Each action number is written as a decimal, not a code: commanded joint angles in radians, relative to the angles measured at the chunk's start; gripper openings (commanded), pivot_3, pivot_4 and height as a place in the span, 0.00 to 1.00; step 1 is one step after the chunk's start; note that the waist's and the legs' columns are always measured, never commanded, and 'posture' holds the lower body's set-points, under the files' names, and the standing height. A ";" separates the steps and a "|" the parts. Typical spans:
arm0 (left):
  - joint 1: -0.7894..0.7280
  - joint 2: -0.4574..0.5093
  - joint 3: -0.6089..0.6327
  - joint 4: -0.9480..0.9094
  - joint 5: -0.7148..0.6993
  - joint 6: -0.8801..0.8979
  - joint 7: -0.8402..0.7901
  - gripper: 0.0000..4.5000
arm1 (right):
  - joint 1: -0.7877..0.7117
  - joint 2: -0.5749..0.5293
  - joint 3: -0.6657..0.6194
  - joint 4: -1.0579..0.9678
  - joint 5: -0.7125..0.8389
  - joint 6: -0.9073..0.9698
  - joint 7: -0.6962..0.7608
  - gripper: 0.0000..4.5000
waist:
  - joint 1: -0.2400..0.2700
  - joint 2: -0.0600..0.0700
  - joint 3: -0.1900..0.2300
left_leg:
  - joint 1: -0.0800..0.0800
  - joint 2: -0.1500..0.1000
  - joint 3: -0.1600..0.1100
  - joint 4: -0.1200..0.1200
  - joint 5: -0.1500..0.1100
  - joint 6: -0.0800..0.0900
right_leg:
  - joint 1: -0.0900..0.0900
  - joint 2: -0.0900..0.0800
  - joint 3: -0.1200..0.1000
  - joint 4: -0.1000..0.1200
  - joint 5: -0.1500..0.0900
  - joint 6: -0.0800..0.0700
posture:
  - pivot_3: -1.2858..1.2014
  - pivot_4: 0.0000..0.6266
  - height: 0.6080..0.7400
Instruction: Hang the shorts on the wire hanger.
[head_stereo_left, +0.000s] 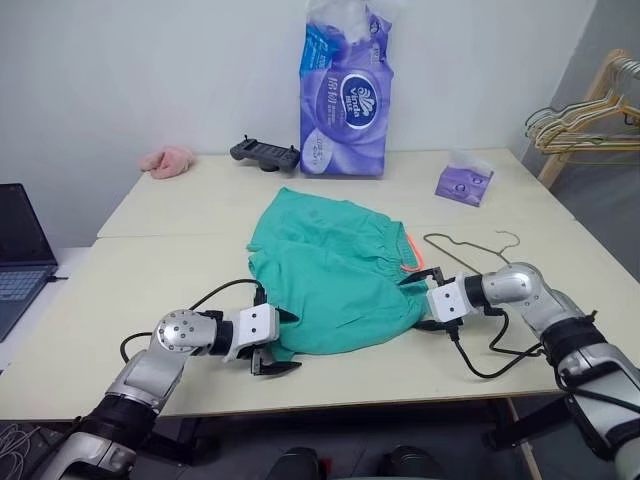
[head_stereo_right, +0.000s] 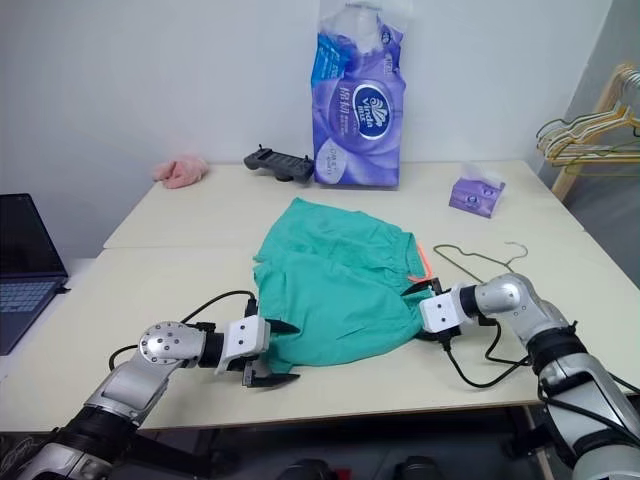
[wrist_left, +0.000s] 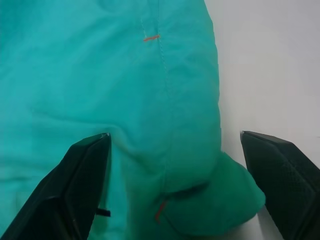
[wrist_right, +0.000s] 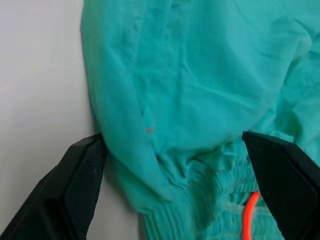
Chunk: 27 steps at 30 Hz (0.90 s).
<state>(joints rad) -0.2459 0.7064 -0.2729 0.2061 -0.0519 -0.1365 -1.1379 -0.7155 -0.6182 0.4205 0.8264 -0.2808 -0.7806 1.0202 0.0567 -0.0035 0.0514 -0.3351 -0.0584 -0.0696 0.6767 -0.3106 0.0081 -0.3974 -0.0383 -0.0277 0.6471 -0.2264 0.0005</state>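
Observation:
The teal-green shorts (head_stereo_left: 330, 270) lie crumpled on the middle of the table, with the orange drawstring (head_stereo_left: 412, 255) showing at their right edge. Just right of them the thin dark wire hanger (head_stereo_left: 470, 250) lies flat. My left gripper (head_stereo_left: 285, 342) is open at the shorts' near-left corner; in the left wrist view that folded hem corner (wrist_left: 200, 200) sits between the two spread fingers. My right gripper (head_stereo_left: 418, 302) is open at the shorts' right edge. In the right wrist view the gathered waistband (wrist_right: 200, 200) and the drawstring (wrist_right: 248, 215) lie between its fingers.
At the back of the table stand a tall purple tissue pack (head_stereo_left: 345, 100), a small purple tissue packet (head_stereo_left: 463, 185), a black controller (head_stereo_left: 265, 153) and a pink cloth (head_stereo_left: 168, 160). A laptop (head_stereo_left: 20, 250) sits at far left. A bunch of hangers (head_stereo_left: 590, 125) hangs at far right.

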 joint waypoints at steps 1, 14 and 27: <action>-0.034 -0.004 -0.017 0.078 0.063 -0.018 0.017 1.00 | -0.065 0.017 0.017 0.088 -0.058 -0.018 -0.047 0.96 | 0.000 0.001 0.001 | 0.006 0.000 0.000 -0.001 0.000 0.001 | 0.006 0.000 0.001 0.000 -0.001 0.001 | 0.55 0.00 1.00; -0.102 0.007 -0.008 0.176 0.056 -0.045 -0.027 0.25 | -0.067 0.034 -0.019 0.082 0.009 0.004 0.016 0.00 | -0.009 0.001 0.000 | 0.012 0.002 0.003 -0.001 0.001 0.002 | 0.008 0.003 0.005 0.002 -0.001 0.002 | 0.54 0.00 1.00; -0.030 0.429 0.134 -0.290 -0.485 0.694 -0.466 0.01 | 0.172 -0.291 -0.109 -0.835 0.582 1.009 0.485 0.00 | -0.013 0.005 0.008 | -0.013 0.002 0.004 0.000 -0.001 0.003 | -0.016 0.003 0.005 0.002 0.001 0.005 | 0.55 0.02 1.00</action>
<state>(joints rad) -0.2304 1.1305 -0.1617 -0.1527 -0.5308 0.5233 -1.5703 -0.4888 -0.8868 0.3729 0.0241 0.2427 0.0614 1.4755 0.0440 0.0013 0.0598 -0.3454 -0.0562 -0.0655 0.6765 -0.3117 0.0115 -0.4104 -0.0357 -0.0236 0.6475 -0.2276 0.0110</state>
